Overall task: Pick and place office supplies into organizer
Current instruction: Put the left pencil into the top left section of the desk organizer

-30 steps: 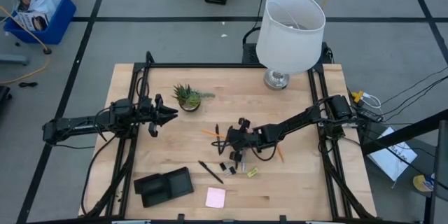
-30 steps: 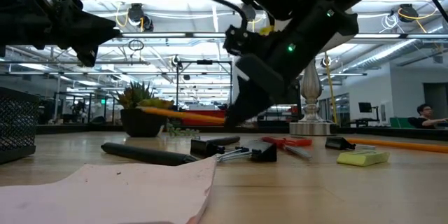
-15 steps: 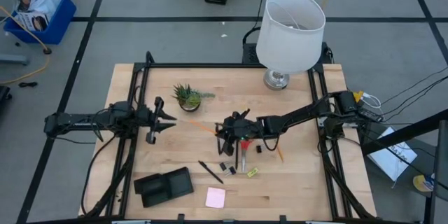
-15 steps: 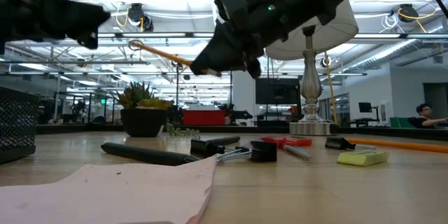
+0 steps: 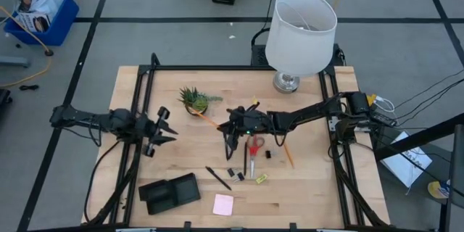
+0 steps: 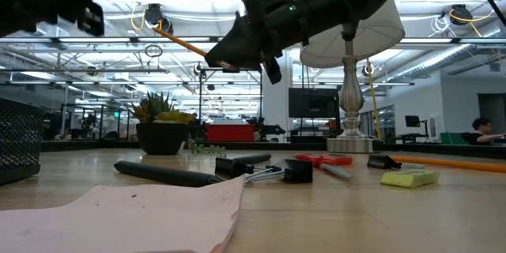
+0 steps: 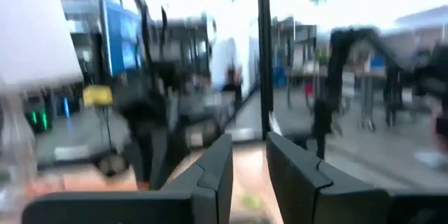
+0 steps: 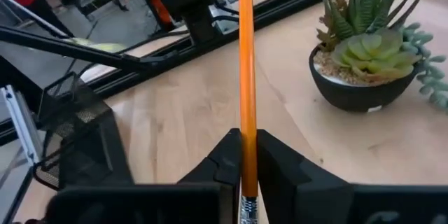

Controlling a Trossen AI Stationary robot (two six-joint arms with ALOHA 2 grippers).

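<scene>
The right gripper (image 5: 230, 125) hangs above the middle of the table (image 5: 312, 188), its jaws pinched on an orange pencil (image 5: 208, 119) whose free end points toward the small potted plant (image 5: 193, 100) just beyond it. Below and beside the gripper lie the rest of the supplies: red-handled scissors (image 5: 254, 151), a second pencil (image 5: 287, 152), a black pen (image 5: 217, 177), small black clips (image 5: 235, 173) and a yellow-green block (image 5: 260, 178). The pink sticky-note pad (image 5: 223, 204) and the black organizer (image 5: 169, 193) sit near the table's front edge, well apart from the held pencil. A white-shaded lamp (image 5: 300, 25) stands at the far edge.

The left gripper (image 5: 162, 132) moves over the table's left side, its jaws narrowly apart with nothing between them, as the left wrist view shows.

The low view shows the pencil (image 6: 183, 43) lifted clear of the tabletop, which the overhead view cannot. The right wrist view shows the fingers (image 8: 224, 155) clamped on the pencil (image 8: 245, 56), with the plant (image 8: 371, 56) close ahead and a black mesh basket (image 8: 73, 136) off to one side.

No writing is legible.
</scene>
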